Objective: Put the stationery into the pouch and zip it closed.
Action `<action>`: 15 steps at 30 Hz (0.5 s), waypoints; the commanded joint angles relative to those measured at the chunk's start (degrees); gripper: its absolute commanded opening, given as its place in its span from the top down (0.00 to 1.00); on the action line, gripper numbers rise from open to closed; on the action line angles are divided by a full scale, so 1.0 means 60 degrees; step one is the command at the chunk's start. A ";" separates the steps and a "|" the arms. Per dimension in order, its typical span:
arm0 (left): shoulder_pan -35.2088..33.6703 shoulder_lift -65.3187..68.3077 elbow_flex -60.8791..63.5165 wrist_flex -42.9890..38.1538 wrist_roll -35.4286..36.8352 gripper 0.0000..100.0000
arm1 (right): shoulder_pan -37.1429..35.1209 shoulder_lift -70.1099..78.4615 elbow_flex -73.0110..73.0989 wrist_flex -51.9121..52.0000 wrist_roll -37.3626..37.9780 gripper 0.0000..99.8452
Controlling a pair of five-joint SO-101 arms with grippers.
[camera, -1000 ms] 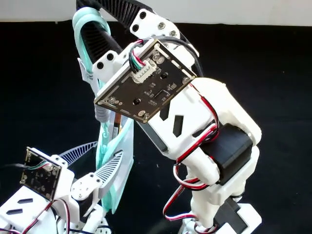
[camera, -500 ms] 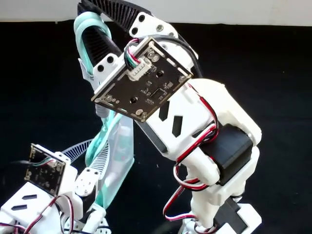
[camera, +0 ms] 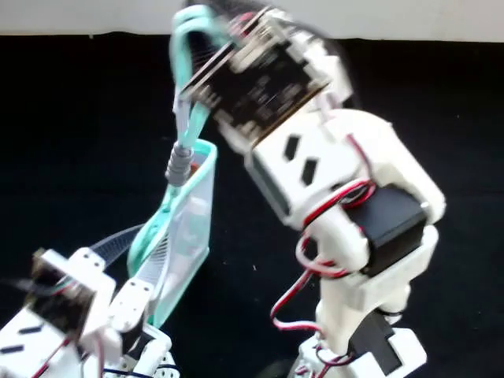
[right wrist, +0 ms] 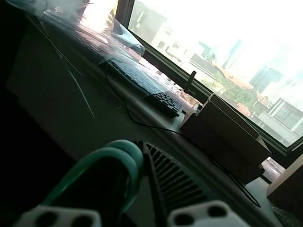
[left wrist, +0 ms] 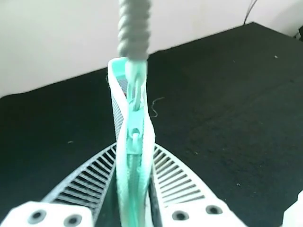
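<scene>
Pouch (camera: pixel 193 209): translucent with teal trim, held off the black tabletop (camera: pixel 79 118), standing on edge and stretched between the two arms, at about 8 o'clock from the centre of the high view.

Left gripper (left wrist: pixel 135 156): at 7 o'clock in the high view; ribbed jaws pinching the pouch's lower end along its zip edge.

Right gripper (right wrist: pixel 144 161): up at 12 o'clock; jaws appear pressed together on the teal loop (right wrist: pixel 120 151), one side of which runs into the gap between them.

Grey ribbed zip pull (left wrist: pixel 134 28): hangs from the loop at the pouch's upper corner, joined by a short teal link (left wrist: pixel 135 101).

Progress, as judged: the teal zip edges stand apart beyond the slider, and the slider sits short of the far end from the left gripper, so closing looks only partly done; whether the stationery is inside cannot be told through the wall; remaining work is likely to pull the slider on to the far end and set the pouch down.
</scene>
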 commanded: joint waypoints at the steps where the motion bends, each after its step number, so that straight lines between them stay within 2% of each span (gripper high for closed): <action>1: 0.0066 0.0110 -0.1106 0.0396 -0.0088 0.99 | 0.1092 -0.0110 -0.0022 0.0037 -0.0015 0.99; 10: -0.0447 0.0110 -0.2703 0.1392 -0.0352 0.99 | 0.2352 -0.0037 0.0007 -0.0037 -0.0015 0.99; 15: -0.0447 0.0095 -0.3333 0.1451 -0.0352 0.99 | 0.3407 0.0608 -0.0051 -0.0447 -0.0059 0.99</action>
